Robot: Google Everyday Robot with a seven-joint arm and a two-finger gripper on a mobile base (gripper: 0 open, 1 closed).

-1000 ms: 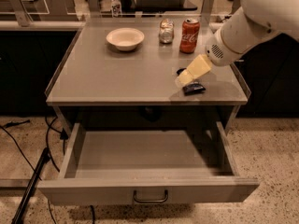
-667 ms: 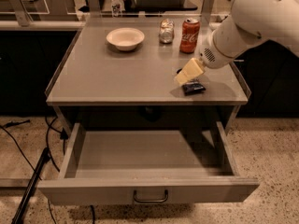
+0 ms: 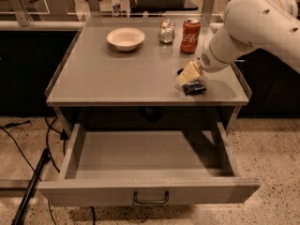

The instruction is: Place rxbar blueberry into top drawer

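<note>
The gripper (image 3: pixel 188 74) hangs close over the blue snack bar (image 3: pixel 194 88) on the table (image 3: pixel 117 78) (open or closed, I cannot tell); the drawer (image 3: pixel 93 193) below stands pulled out.

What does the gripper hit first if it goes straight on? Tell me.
The gripper points down, just above the rxbar at the front right of the tabletop. It would probably meet the rxbar first, or the tabletop beside it; depth is unclear.

Single camera view: set high before the worktop (image 3: pixel 117 74), looking obliquely down towards its rear, fairly near. The top drawer (image 3: pixel 93 196), pulled open, fills the foreground; the gripper (image 3: pixel 189 73) sits at right, apparently just above the worktop's front corner.
</note>
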